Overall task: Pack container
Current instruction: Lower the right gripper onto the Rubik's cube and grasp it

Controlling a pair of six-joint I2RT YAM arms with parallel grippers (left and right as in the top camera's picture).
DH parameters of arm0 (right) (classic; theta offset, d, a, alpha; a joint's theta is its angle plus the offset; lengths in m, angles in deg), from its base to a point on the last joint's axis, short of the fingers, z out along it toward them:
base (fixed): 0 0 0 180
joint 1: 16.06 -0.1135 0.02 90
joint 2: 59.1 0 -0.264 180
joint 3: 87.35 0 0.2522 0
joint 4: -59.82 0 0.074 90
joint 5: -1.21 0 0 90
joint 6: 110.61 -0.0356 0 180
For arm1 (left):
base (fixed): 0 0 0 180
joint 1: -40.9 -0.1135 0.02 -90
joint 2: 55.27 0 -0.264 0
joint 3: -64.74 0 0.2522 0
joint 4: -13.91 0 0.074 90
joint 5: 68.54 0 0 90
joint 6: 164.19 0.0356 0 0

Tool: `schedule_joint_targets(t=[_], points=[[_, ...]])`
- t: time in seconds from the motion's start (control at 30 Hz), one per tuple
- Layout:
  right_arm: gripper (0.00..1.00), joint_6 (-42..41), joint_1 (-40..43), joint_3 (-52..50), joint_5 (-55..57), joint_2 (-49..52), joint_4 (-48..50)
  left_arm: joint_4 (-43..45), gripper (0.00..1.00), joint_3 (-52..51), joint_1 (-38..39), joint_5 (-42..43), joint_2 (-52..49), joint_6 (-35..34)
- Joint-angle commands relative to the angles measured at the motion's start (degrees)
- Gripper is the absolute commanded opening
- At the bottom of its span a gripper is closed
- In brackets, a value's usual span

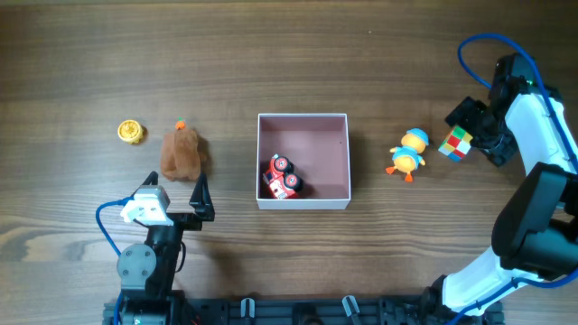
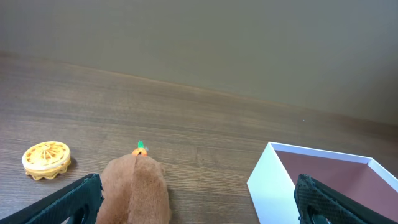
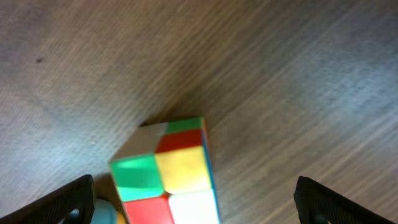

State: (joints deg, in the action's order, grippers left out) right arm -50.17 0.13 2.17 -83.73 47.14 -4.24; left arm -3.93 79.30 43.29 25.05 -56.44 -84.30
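The container (image 1: 302,116) is a square white-walled box with a dusky pink floor at the table's middle; a red toy car (image 1: 282,178) lies in its near left corner. My left gripper (image 1: 176,200) is open just in front of a brown plush (image 1: 182,152). In the left wrist view the plush (image 2: 134,190) sits by the left finger and the container wall (image 2: 270,186) by the right, with the gripper (image 2: 196,193) holding nothing. My right gripper (image 1: 477,131) hovers open by a multicoloured cube (image 1: 456,143). The cube (image 3: 168,171) lies between the open fingers of that gripper (image 3: 194,186), untouched.
A yellow disc (image 1: 132,132) lies left of the plush and shows as the disc (image 2: 46,160) in the left wrist view. A yellow and blue duck toy (image 1: 409,153) stands between the container and the cube. The table is dark wood.
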Motion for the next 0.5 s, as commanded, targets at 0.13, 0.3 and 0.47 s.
schedule_joint_targets(t=[0.13, 0.3, 0.47], points=[[1.00, -0.6, -0.2, -0.5, -3.9, 1.9, 1.0, 0.0, 1.00, -0.5, -0.4, 1.0, 0.2, 0.5], [1.00, -0.5, -0.2, -0.5, -3.7, 4.1, 1.0, 0.0, 1.00, -0.5, -0.4, 1.0, 0.2, 0.5], [1.00, -0.4, -0.2, -0.5, -3.4, 5.7, 1.0, 0.0, 1.00, -0.5, -0.4, 1.0, 0.2, 0.5]])
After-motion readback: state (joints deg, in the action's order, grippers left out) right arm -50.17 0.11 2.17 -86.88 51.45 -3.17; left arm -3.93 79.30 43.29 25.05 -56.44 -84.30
